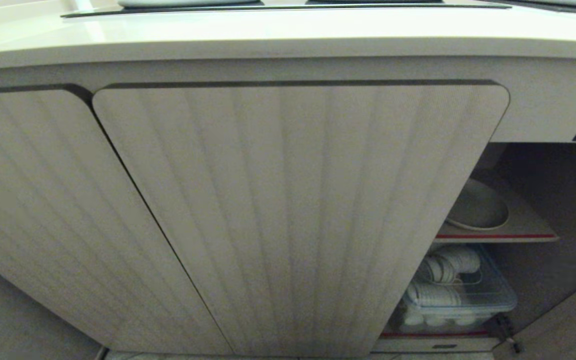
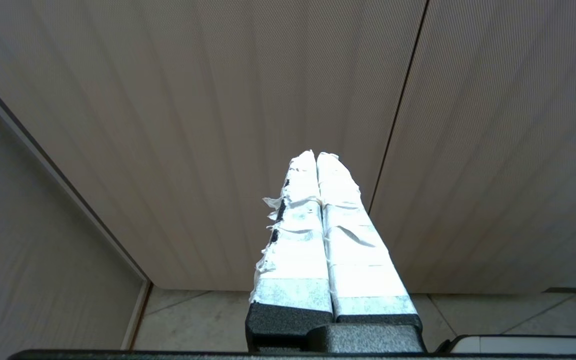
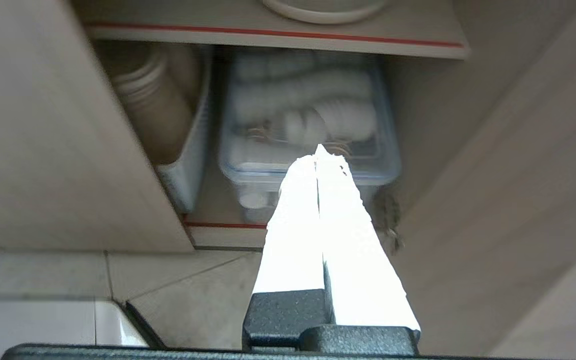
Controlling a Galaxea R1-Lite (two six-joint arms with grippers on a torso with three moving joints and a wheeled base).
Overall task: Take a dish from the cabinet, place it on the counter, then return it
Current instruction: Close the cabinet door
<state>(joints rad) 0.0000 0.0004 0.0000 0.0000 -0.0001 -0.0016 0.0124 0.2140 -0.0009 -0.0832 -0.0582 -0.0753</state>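
Your right gripper is sitting clenched with its 2 taped fingers pressed flat together, holding nothing and touching nothing. It is pointing into the open cabinet, low down, toward the clear lidded bin on the bottom shelf. Your left gripper is also clenched and empty, hanging before the ribbed doors just above the tiled floor.

In the head view the dish is resting at about 3 o'clock, on the upper inner shelf behind its red-striped front edge, partly hidden by the closed ribbed door. In the right wrist view its rim is showing at 12 o'clock. The counter is running across 12 o'clock in the head view, its lip overhanging the doors. You are seeing open room at 4 o'clock, between the door's edge and the cabinet's side wall.
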